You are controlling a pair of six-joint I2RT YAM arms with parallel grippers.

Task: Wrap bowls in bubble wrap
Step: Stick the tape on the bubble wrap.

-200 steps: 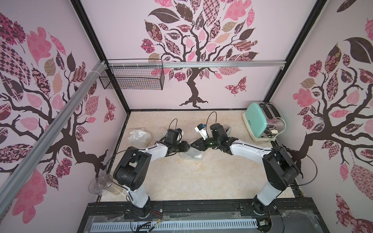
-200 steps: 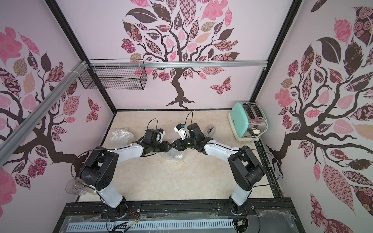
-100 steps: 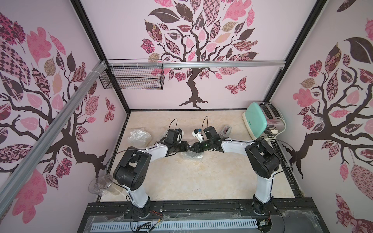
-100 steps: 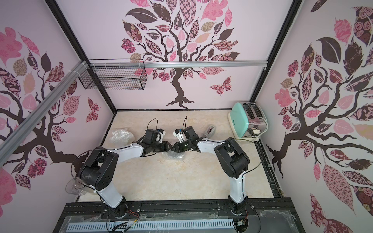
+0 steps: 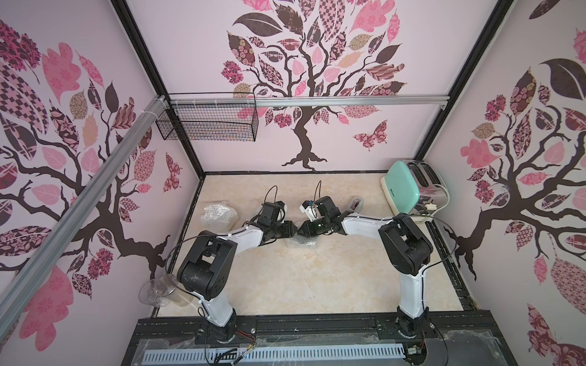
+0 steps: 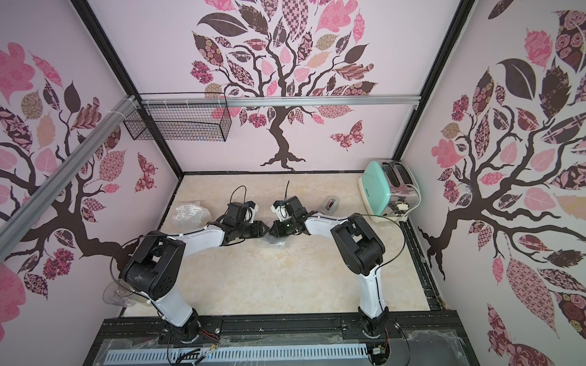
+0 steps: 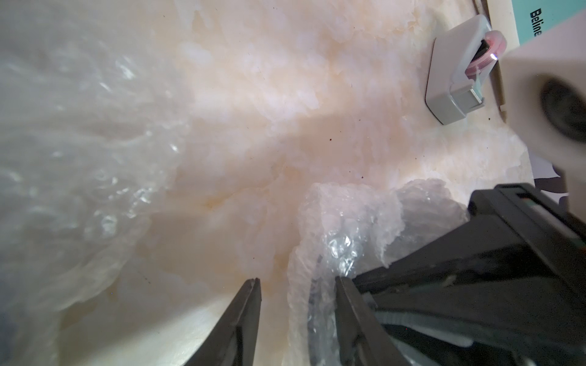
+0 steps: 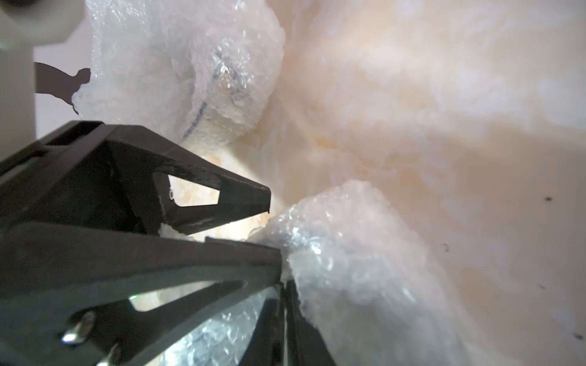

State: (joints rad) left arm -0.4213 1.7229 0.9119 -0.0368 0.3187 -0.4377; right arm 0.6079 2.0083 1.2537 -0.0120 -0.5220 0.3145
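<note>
A crumpled bundle of bubble wrap [image 5: 301, 244] [image 6: 273, 244] lies mid-table under both wrists. My left gripper [image 5: 293, 229] [image 7: 298, 280] is open; a fold of that bubble wrap [image 7: 320, 279] stands between its fingers, against one finger [image 7: 347, 304] only. My right gripper [image 5: 302, 230] [image 8: 285, 279] meets it tip to tip and is shut on an edge of the bubble wrap [image 8: 342, 253]. A second wrapped bundle [image 5: 219, 215] [image 8: 203, 79] sits far left; a blue bowl line [image 8: 195, 120] shows through it. The bowls are otherwise hidden in wrap.
A mint toaster [image 5: 412, 190] stands at the back right with a grey tape dispenser [image 5: 355, 202] [image 7: 459, 79] beside it. A clear glass [image 5: 158, 293] lies off the table's front left corner. A wire basket [image 5: 209, 123] hangs on the back wall.
My right gripper has slid left to meet the left gripper and closed on the wrap, its elbow swinging inward. The left arm has barely moved.
</note>
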